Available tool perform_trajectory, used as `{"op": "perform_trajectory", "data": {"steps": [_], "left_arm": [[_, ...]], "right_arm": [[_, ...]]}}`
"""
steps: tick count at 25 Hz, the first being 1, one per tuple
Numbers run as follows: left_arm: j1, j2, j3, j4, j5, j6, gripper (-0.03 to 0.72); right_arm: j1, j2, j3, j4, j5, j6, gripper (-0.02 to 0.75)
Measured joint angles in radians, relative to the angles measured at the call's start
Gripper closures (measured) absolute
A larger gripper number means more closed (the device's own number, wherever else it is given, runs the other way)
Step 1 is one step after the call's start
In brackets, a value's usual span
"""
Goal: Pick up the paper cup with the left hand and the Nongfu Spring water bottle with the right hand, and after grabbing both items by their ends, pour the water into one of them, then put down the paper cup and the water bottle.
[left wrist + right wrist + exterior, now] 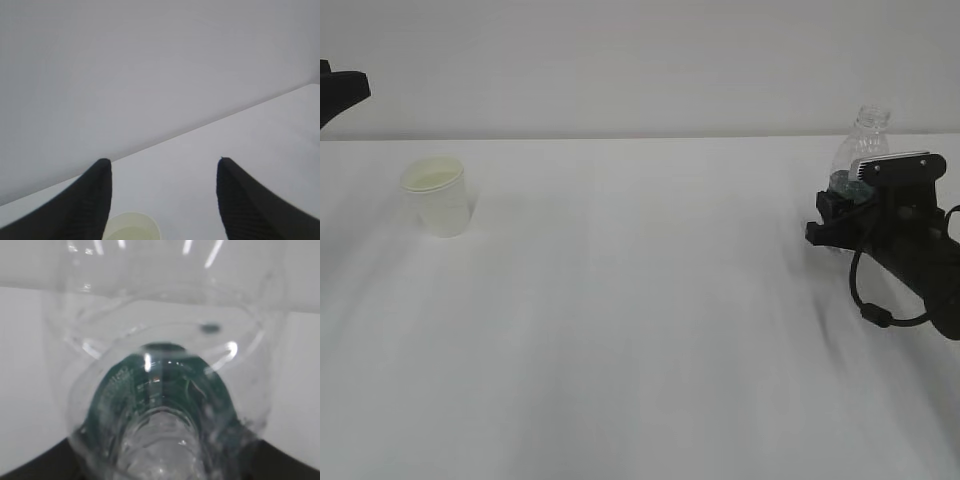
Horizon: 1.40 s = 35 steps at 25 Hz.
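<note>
The small white paper cup (pixel 131 227), light and crushable, stands on the worktop (pixel 640 330) below and beyond the open left fingers (pixel 92 200); the right fingers (pixel 30 467) grip the slippery clear ribbed bottle (pixel 863 145)

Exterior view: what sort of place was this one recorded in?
Most likely a bare lab test bench, not a lived-in room: a plain white tabletop against a blank pale wall, holding only a small white paper cup and a small clear ribbed plastic bottle, with a black robot gripper at the bottle.
</note>
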Motion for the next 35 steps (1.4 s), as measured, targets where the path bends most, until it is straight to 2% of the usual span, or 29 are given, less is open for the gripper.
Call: {"op": "perform_trajectory", "data": {"steps": [19, 27, 35], "left_arm": [[0.0, 0.0, 0.0, 0.002, 0.0, 0.0, 0.225], [0.0, 0.0, 0.0, 0.002, 0.0, 0.0, 0.225], [0.0, 0.0, 0.0, 0.002, 0.0, 0.0, 0.227]], "right_arm": [[0.0, 0.056, -0.004, 0.005, -0.066, -0.006, 0.372], [0.0, 0.056, -0.005, -0.02, -0.096, -0.006, 0.195], [0.0, 0.056, 0.046, -0.02, -0.161, -0.004, 0.178]]}}
